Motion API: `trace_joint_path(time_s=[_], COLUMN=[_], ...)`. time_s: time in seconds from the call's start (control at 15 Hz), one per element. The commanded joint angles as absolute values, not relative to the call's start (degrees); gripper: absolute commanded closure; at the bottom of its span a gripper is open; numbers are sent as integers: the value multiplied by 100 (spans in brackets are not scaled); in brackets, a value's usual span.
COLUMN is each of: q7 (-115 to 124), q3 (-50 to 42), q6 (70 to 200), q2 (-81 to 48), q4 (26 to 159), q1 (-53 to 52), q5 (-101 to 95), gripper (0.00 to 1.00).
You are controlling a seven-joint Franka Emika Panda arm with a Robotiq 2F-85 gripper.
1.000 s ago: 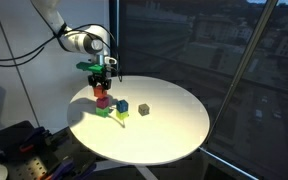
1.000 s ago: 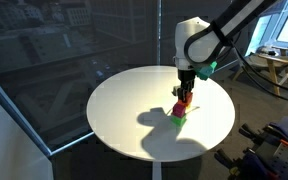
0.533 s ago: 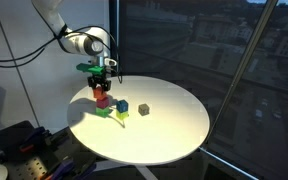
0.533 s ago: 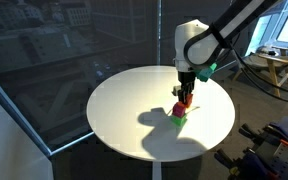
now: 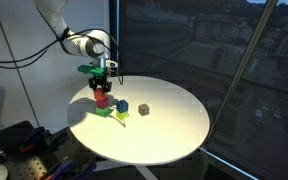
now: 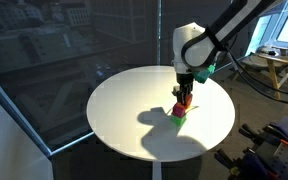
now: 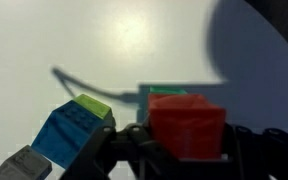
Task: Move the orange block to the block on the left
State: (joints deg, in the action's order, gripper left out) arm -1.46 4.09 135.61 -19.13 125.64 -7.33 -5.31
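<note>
My gripper (image 5: 102, 90) hangs over the near-left part of the round white table (image 5: 174, 135) and is shut on the orange-red block (image 7: 187, 126), which sits between the fingers in the wrist view. The block also shows in both exterior views (image 5: 102, 99) (image 6: 182, 102). A green block (image 7: 162, 94) lies below it, under a magenta block, on the table and shows in both exterior views (image 5: 104, 110) (image 6: 179, 115). I cannot tell whether the orange block touches the magenta one.
A blue block (image 5: 123, 104) (image 7: 69, 131), a yellow-green block (image 5: 121, 115) (image 7: 94, 105) and a grey block (image 5: 144, 108) (image 7: 22, 165) lie close beside the gripper. A dark window wall (image 5: 214, 50) stands behind the table.
</note>
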Motion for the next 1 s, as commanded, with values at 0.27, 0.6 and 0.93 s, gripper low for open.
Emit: trace_joint_path(time_s=[0.27, 0.6, 0.93], q7=[-238, -270, -351], q3=[424, 429, 452], q6=[13424, 13431, 13393], q2=[-2188, -2244, -2200], q4=[12217, 12179, 12202], q1=[-713, -705, -700], q5=[-623, -609, -587], gripper=[79, 27, 0])
